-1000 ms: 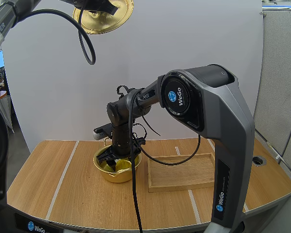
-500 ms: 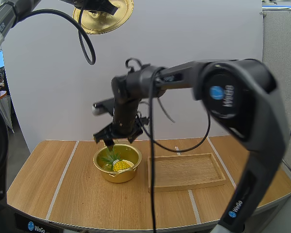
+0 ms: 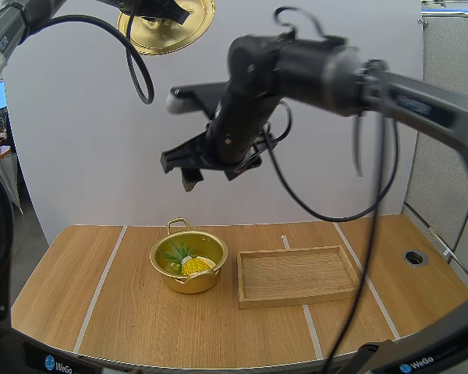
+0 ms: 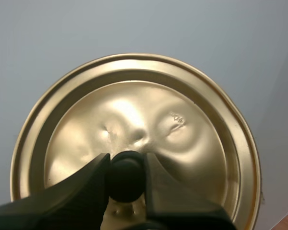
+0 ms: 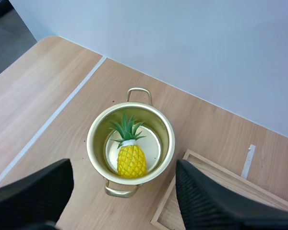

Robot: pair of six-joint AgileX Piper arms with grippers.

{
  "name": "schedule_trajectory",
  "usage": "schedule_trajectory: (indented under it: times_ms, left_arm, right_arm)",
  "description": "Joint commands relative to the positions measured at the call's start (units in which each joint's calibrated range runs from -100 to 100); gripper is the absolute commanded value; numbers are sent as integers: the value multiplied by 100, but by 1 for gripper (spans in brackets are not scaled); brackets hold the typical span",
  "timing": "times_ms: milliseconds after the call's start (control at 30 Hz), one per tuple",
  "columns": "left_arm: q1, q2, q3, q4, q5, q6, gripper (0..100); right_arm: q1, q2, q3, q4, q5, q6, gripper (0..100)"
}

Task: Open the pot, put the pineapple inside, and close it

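Observation:
The gold pot (image 3: 189,261) stands open on the table's left half, and the yellow pineapple (image 3: 193,265) lies inside it with its green crown toward the back. High at the back left, my left gripper (image 3: 152,9) holds the gold lid (image 3: 165,27) in the air. In the left wrist view the left gripper (image 4: 126,163) is shut on the black knob (image 4: 126,175) of the lid (image 4: 134,110). My right gripper (image 3: 214,167) hangs open and empty well above the pot. Its wrist view looks down past the right gripper (image 5: 124,163) onto the pot (image 5: 168,139) and the pineapple (image 5: 131,160).
A shallow wooden tray (image 3: 296,274) with nothing in it lies just right of the pot; its corner (image 5: 165,211) sits close to the pot's near handle. White tape lines cross the wooden table (image 3: 86,288). A round hole (image 3: 415,257) is at the far right edge.
My right gripper has let go of the pineapple in the pot and risen from the pot's rim to high above it. The left arm with the lid has stayed still.

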Motion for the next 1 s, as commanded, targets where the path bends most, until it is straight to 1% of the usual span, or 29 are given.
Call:
schedule_trajectory:
  times_ms: [0,267,567,767,967]
  left_arm:
    - [-12,-36,-51,-6,-200,-33,0]
    - [-12,-36,-51,-6,-200,-33,0]
    - [-12,-36,-51,-6,-200,-33,0]
    - [-12,-36,-51,-6,-200,-33,0]
    - [-12,-36,-51,-6,-200,-33,0]
  right_arm:
    - [-22,-664,280,-54,297,-3,100]
    - [-22,-2163,963,-91,1156,-23,100]
    - [-22,-3525,1891,-98,1156,-43,100]
    - [-22,-4182,2497,-98,1156,-43,100]
    - [-22,-4555,2610,-98,1156,-43,100]
